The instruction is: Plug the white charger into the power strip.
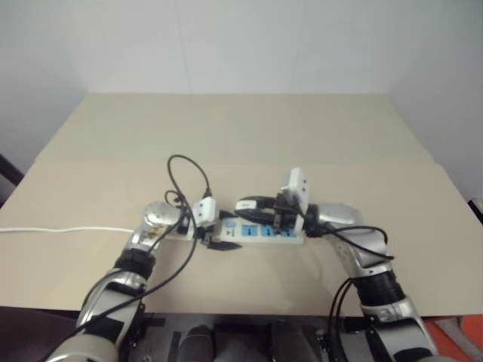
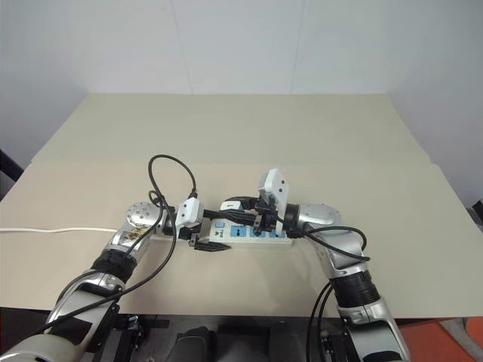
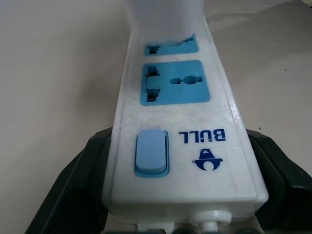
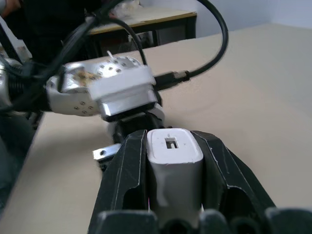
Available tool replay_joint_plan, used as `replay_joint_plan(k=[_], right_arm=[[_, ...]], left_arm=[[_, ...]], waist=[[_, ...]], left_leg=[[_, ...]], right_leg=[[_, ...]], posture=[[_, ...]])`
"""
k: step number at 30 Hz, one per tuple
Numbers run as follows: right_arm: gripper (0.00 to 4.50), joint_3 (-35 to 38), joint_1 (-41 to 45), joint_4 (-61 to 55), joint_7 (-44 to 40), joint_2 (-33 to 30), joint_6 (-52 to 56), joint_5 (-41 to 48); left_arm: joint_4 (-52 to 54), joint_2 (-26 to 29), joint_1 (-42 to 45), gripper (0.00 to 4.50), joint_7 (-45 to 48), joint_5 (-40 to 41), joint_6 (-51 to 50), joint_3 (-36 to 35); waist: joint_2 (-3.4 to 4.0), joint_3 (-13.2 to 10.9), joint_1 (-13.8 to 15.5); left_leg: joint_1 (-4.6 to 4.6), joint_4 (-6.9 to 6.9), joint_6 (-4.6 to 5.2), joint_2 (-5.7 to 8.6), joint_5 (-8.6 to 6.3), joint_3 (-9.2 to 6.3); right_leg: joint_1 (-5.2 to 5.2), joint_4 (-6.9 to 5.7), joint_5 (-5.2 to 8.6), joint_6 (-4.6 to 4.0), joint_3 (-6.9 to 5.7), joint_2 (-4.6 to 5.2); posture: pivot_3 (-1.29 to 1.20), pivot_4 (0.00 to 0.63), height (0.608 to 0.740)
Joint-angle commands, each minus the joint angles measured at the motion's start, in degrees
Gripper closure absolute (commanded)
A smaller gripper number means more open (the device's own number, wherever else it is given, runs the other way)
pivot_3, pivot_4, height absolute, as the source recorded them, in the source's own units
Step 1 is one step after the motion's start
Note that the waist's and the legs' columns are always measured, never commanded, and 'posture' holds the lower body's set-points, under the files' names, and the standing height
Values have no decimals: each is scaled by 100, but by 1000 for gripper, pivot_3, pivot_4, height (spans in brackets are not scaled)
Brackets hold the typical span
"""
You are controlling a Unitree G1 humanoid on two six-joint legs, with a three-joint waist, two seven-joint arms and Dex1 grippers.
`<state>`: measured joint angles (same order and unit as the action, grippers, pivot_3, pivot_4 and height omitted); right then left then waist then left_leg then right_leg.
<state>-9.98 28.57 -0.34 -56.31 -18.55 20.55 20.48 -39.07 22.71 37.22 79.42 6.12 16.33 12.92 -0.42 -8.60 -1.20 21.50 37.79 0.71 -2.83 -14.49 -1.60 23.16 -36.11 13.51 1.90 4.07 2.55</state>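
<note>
White charger (image 4: 174, 163) sits clamped in right hand (image 4: 175, 151); left hand (image 3: 161, 214) grips power strip (image 3: 178, 122).

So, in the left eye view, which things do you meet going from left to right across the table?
Thin white cord → left pincer, closed on the switch end of the power strip → right pincer, holding the white charger above the strip.

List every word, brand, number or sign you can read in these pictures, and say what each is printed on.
"BULL", in blue, with a small blue logo mark under it: on the power strip, at its switch end, seen upside down in the left wrist view.
The white charger shows faint grey print, too blurred to read.
No other text is readable.
</note>
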Motion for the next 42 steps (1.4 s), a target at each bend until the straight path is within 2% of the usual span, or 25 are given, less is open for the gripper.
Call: replay_joint_plan(k=[1,12,42], right_arm=[[3365,-14,193,231,-110,75,-444,-86],[3365,-112,266,1095,-290,173,-1128,-420],[3365,-66,404,1273,-413,405,-1213,-404]], left_arm=[[92,109,-12,1161,103,-101,-3,86],[177,177,-66,1161,112,-66,-31,54],[378,216,-173,1161,35,-28,-168,49]], waist=[[0,0,0],[0,0,-22],[0,0,-111]], left_leg=[[0,0,0,0,0,0],[-3,-1,0,0,0,0],[-3,-1,0,-1,0,0]], right_leg=[[1,0,0,0,0,0],[0,-2,0,-1,1,0],[0,-3,0,-1,1,0]], posture=[[0,150,740],[0,150,740],[0,150,740]])
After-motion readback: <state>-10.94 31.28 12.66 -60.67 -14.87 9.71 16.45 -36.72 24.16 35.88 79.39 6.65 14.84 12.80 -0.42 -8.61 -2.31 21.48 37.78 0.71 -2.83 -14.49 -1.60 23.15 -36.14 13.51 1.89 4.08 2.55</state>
